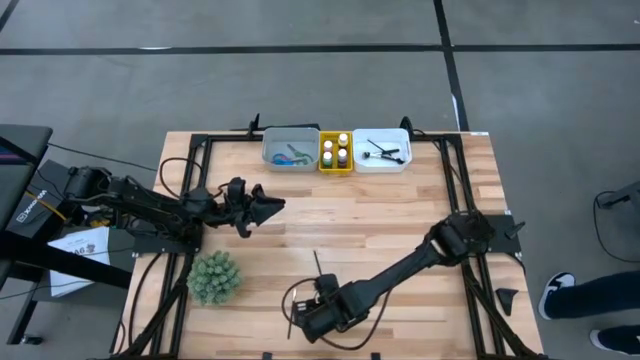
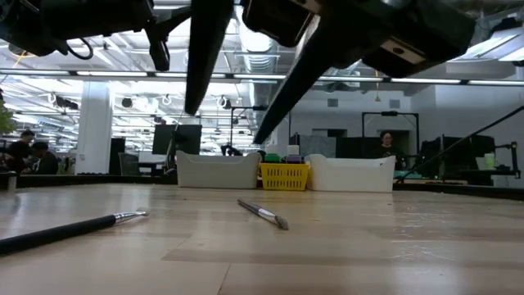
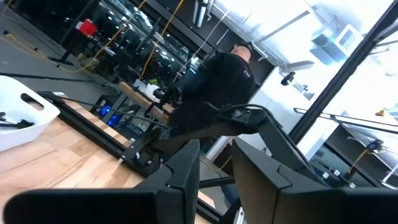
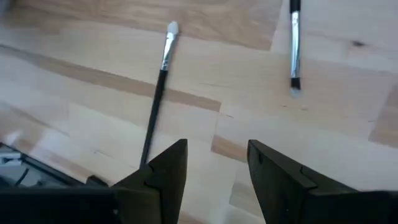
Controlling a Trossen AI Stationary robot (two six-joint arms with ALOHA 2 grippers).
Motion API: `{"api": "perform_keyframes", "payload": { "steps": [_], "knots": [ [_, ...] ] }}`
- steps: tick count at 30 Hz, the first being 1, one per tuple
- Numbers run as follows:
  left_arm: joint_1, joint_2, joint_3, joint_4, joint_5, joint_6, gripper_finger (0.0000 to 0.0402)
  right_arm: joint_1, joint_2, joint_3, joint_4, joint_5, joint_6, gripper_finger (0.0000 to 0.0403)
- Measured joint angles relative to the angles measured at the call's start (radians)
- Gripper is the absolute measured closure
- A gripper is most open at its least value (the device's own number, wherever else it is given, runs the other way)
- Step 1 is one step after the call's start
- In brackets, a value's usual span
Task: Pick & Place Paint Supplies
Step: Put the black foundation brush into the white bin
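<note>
Two thin dark-handled brushes lie flat on the wooden table near its front edge. One brush (image 4: 157, 93) has a pale tip, and it also shows in the low view (image 2: 74, 231). The other brush (image 4: 294, 46) lies a little farther in, as the low view (image 2: 264, 213) and the high view (image 1: 318, 264) show. My right gripper (image 4: 216, 163) is open and hovers above the table, the pale-tipped brush's handle running under one finger; it is at the front in the high view (image 1: 308, 320). My left gripper (image 1: 266, 208) is open and empty, raised over the table's left half.
Three trays stand in a row at the far edge: a grey tray (image 1: 290, 150) with scissors, a yellow tray (image 1: 335, 153) with small bottles, and a white tray (image 1: 382, 150) with dark brushes. A spiky green plant ball (image 1: 214, 277) sits at front left. A person in black (image 3: 217, 81) stands beyond the table.
</note>
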Motion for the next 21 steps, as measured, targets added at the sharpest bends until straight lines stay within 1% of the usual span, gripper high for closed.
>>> {"api": "perform_keyframes", "payload": {
  "steps": [3, 7, 13, 18, 21],
  "knots": [
    [0.0, -0.004, 0.0, 0.002, 0.016, 0.0, 0.0314, 0.0, 0.043, 0.049, -0.066, -0.006, 0.036, 0.0239],
    [0.0, -0.004, 0.0, 0.0, 0.026, 0.0, 0.0314, 0.0, 0.082, 0.096, -0.145, -0.009, 0.047, 0.0239],
    [0.0, -0.003, 0.0, -0.001, 0.044, -0.006, 0.0314, -0.007, 0.081, 0.092, -0.237, -0.001, 0.047, 0.0239],
    [0.0, -0.003, 0.0, -0.004, 0.051, -0.007, 0.0314, -0.026, 0.094, 0.093, -0.214, 0.0, 0.012, 0.0239],
    [0.0, -0.003, 0.0, -0.006, 0.051, -0.007, 0.0314, -0.033, 0.115, 0.091, -0.21, -0.026, -0.017, 0.0239]
  ]
}}
